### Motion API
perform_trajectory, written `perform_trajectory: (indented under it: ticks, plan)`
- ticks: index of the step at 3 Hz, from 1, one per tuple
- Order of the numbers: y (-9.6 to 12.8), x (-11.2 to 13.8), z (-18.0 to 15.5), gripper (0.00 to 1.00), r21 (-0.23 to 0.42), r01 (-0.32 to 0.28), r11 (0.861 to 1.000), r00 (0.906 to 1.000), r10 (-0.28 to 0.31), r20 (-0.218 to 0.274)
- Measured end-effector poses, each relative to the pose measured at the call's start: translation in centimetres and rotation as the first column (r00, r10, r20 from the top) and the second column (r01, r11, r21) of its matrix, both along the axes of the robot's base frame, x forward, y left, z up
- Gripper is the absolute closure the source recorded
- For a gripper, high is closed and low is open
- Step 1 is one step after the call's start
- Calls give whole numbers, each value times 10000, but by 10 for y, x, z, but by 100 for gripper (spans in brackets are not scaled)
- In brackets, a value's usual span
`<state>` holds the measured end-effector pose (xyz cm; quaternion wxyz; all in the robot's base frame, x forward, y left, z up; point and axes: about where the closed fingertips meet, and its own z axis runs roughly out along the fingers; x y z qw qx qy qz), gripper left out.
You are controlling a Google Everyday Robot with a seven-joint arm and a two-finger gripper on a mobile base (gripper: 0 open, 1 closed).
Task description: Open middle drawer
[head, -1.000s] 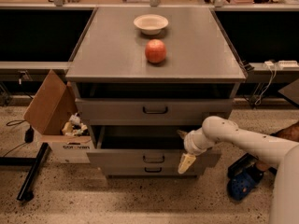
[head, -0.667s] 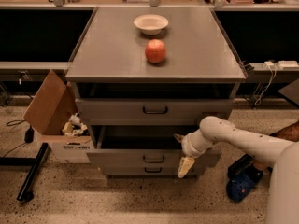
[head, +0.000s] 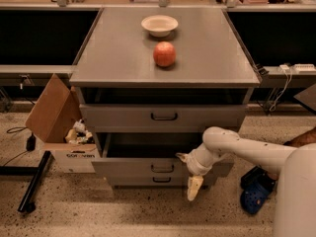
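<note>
The grey cabinet has three stacked drawer fronts. The middle drawer (head: 128,167) stands pulled out a little, with a dark gap above its front, and its small black handle (head: 162,168) is free. My gripper (head: 193,188) hangs pointing down in front of the right part of the lower drawer fronts, right of the handle and holding nothing. My white arm (head: 247,152) reaches in from the right.
The top drawer (head: 163,116) is shut and the lowest drawer (head: 162,180) sits under the middle one. On the cabinet top stand a red apple (head: 164,54) and a white bowl (head: 159,25). An open cardboard box (head: 59,127) stands at the left, and a blue shoe (head: 254,199) lies at the right.
My gripper has dropped lower and drifted slightly left in front of the drawers. The middle drawer stays pulled out by the same amount.
</note>
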<state>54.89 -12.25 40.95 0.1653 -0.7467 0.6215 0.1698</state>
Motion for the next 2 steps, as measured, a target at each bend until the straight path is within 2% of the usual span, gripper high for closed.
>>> perform_trajectory:
  ticks: [1,2]
  plan:
    - [1,-13,2,19,-119,-309,9995,9994,307,-162]
    - [-6,-24,14,42,-94,-324,9994,9995,324,-45]
